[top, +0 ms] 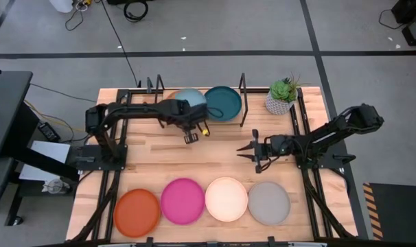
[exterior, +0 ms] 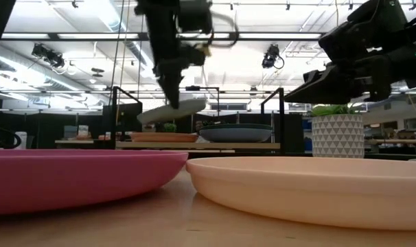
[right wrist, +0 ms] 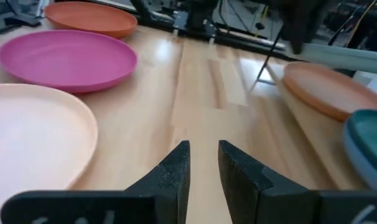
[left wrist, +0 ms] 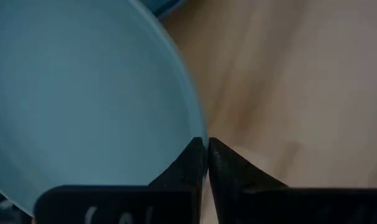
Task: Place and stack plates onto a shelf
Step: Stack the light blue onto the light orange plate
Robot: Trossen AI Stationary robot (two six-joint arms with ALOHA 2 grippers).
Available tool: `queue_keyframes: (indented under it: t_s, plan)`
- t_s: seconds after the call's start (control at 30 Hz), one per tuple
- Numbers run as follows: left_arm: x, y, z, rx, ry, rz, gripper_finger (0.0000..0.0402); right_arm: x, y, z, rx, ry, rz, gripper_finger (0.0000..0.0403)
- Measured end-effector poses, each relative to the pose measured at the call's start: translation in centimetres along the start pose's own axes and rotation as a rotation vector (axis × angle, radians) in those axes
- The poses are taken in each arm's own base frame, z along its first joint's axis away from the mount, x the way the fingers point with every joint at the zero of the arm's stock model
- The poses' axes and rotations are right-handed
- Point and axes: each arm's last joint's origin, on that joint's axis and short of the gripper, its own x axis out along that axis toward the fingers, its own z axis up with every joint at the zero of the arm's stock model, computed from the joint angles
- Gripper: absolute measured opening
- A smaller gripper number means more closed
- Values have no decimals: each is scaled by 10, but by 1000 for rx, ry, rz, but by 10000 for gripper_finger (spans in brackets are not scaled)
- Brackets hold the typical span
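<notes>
My left gripper (top: 193,116) is shut on a light blue plate (top: 191,99) and holds it in the air over the left half of the shelf (exterior: 194,145). Under it a peach plate (exterior: 163,137) lies flat on the shelf board. On the right half a dark teal plate (top: 223,103) rests on a blue one (right wrist: 363,163). My right gripper (top: 252,147) hovers open over the middle of the table and touches nothing. Orange (top: 136,211), magenta (top: 182,200), cream-white (top: 226,199) and grey (top: 268,202) plates lie in a row along the near edge. My left gripper (left wrist: 205,152) pinches the light blue plate's rim (left wrist: 200,132) between its two fingertips, on the plate's near side. The fingers come from above, pointing down. The plate (exterior: 174,110) is lifted clear of the peach plate and tilted.
A small potted plant (top: 282,96) stands by the shelf's right end. Black wire uprights (top: 242,86) rise at both shelf ends. Bare wood lies between the shelf and the row of plates, under my right gripper (right wrist: 204,162).
</notes>
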Motion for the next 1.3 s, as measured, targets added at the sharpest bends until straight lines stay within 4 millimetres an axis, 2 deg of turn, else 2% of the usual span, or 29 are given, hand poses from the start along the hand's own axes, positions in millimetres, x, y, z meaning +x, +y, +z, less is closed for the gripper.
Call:
queue_keyframes:
  t_s: [0.1, 0.27, 0.7, 1.03, 1.17, 1.3]
  plan:
    - [16, 12, -10, -6, 57, 12, 24, -1, 4, -1, 6, 22, -30, 89]
    - [25, 25, -13, 2, 65, 21, 24, -2, 10, -1, -2, 45, -89, 89]
    - [27, 27, -12, -32, 44, 2, 28, -3, 14, -1, -26, 47, -80, 89]
    - [22, 29, -10, -59, 50, 40, 101, -3, 13, -1, -73, 54, -121, 89]
    - [9, 21, -1, -87, 11, -84, 106, -3, 12, -1, -89, 58, -140, 89]
    - [0, 0, 2, -148, 10, -315, 107, -3, 11, 0, -126, 53, -145, 89]
